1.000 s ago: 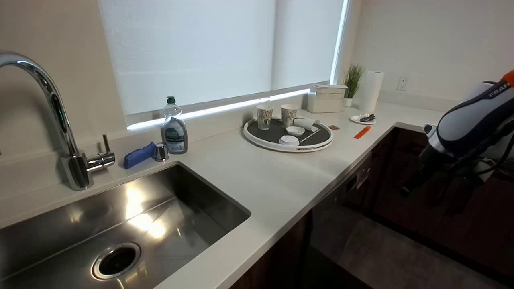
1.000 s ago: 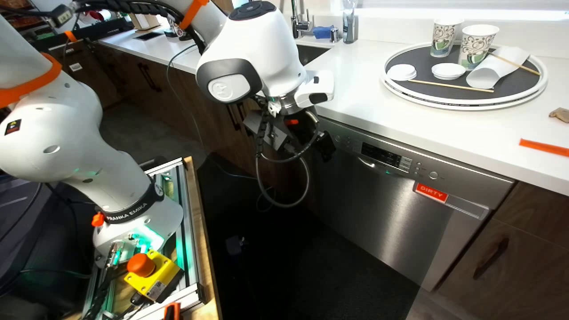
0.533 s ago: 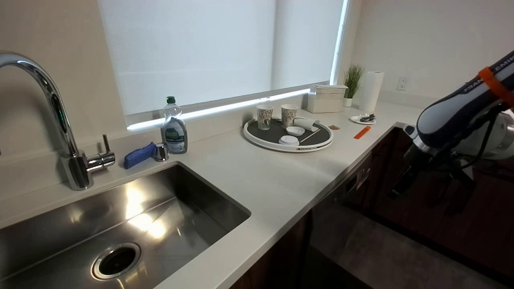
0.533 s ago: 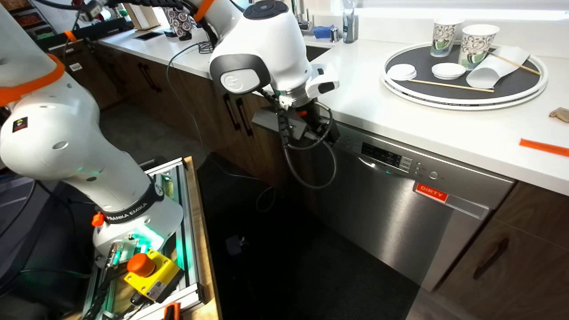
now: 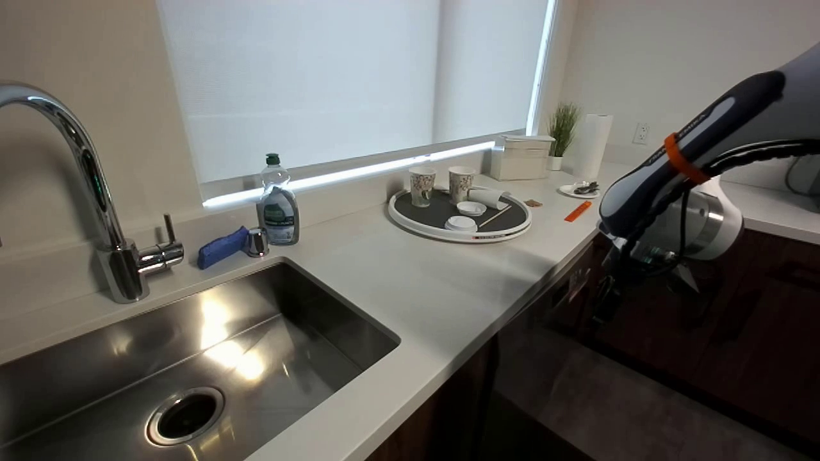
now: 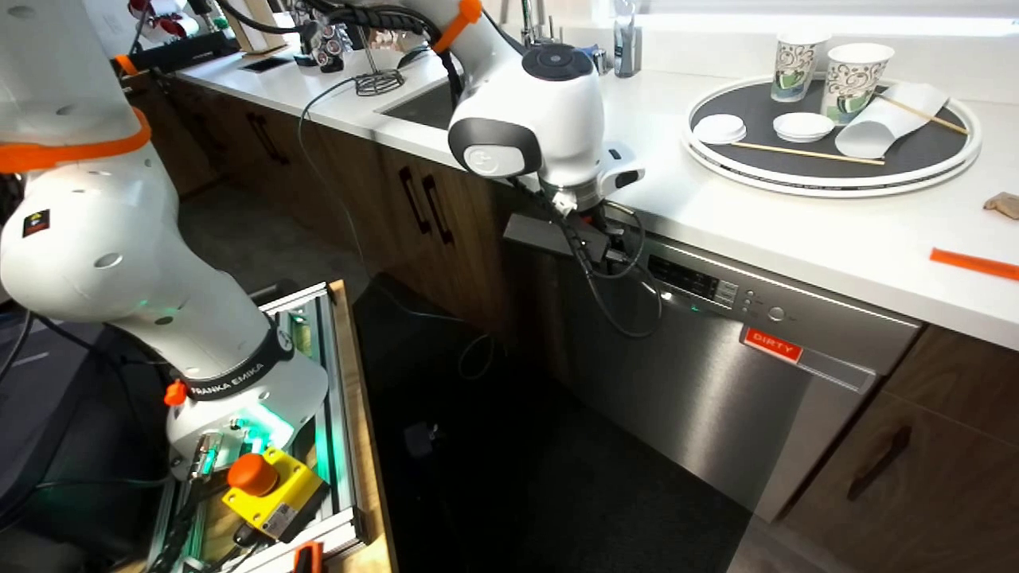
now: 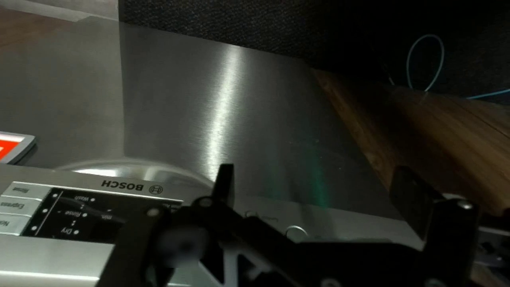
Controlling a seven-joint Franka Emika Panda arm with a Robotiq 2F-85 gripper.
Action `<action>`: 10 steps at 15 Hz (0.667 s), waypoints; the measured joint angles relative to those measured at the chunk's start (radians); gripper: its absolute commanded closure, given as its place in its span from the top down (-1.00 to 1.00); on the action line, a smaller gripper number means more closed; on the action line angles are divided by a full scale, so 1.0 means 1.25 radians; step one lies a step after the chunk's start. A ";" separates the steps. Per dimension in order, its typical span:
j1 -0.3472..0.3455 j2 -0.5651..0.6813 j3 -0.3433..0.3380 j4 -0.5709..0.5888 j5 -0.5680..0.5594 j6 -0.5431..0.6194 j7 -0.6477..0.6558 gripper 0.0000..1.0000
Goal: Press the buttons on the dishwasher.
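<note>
One long white tabletop runs above the built-in stainless-steel Bosch dishwasher, so the press, probably the step in hand, would go best with the end effector held clear of the tabletop, its two widely parted fingers brought together, and a gentle push made square to the steel front. The dishwasher lies just beyond the end effector: in the wrist view its black display and, farther off, its Express button sit to the left, while a small ring, perhaps a button, shows between the fingers; contact I cannot tell.
</note>
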 measured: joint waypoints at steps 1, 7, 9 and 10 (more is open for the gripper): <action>-0.006 0.027 0.004 0.024 0.005 -0.011 -0.002 1.00; -0.130 0.138 0.130 0.137 -0.044 -0.023 0.101 1.00; -0.156 0.160 0.156 0.162 -0.074 -0.019 0.161 1.00; -0.166 0.168 0.167 0.171 -0.090 -0.016 0.190 1.00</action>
